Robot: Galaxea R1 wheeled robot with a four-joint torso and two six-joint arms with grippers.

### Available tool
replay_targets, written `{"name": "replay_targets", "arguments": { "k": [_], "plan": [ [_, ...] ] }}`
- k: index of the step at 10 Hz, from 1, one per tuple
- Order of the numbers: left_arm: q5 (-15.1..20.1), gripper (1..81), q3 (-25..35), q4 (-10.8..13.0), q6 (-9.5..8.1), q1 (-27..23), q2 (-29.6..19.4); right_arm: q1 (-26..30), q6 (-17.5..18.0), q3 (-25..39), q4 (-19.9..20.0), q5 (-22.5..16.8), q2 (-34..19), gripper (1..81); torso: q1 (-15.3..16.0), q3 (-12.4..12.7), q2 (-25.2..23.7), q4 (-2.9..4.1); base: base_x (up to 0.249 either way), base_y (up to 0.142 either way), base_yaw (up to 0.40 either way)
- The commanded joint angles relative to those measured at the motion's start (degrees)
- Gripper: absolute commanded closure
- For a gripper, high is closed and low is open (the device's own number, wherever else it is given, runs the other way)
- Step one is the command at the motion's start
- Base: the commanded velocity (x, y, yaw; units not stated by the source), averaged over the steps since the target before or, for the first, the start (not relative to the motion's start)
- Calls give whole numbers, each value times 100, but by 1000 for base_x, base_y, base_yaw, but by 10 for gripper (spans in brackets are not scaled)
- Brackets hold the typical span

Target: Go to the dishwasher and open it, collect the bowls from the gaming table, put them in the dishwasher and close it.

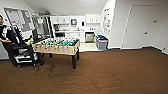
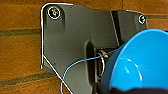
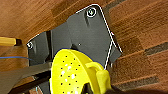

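Observation:
A bright blue bowl (image 2: 140, 60) hangs close over the brown carpet in the left wrist view, with my left gripper (image 2: 117, 90) shut on its lower edge. In the right wrist view a yellow-green bowl (image 3: 70, 72) dotted with small holes is held above the floor, my right gripper (image 3: 100, 88) shut on its rim. The dishwasher (image 1: 89, 37) shows as a steel front under the far kitchen counter; whether its door is open I cannot tell. The gaming table is in view.
A table-football table (image 1: 58, 46) with a green field stands ahead on the left. Beside it a person (image 1: 7, 37) stands by a black cart. A grey bin (image 1: 101, 43) with a blue lid stands at the kitchen entrance, and a white door (image 1: 138, 25) is on the right.

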Motion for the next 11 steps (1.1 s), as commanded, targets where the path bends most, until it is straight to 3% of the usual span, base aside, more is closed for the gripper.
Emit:
{"name": "replay_targets", "arguments": {
  "k": [1, 6, 11],
  "plan": [
    [341, 811, 51, 9, 18, -230, -98, 173, -23, 42, -102, -313, -215, 811, 0, 0, 0, 0, 79, 0, 0],
    [341, 811, 60, -17, 18, -230, -107, 191, -23, 33, -120, -313, -188, 811, 0, 0, 0, 0, 0, 0, 0],
    [341, 811, 42, -17, 18, -230, -89, 183, -23, 25, -146, -313, -162, 811, -9, 0, -2, 0, 117, 0, 0]
  ]
}}
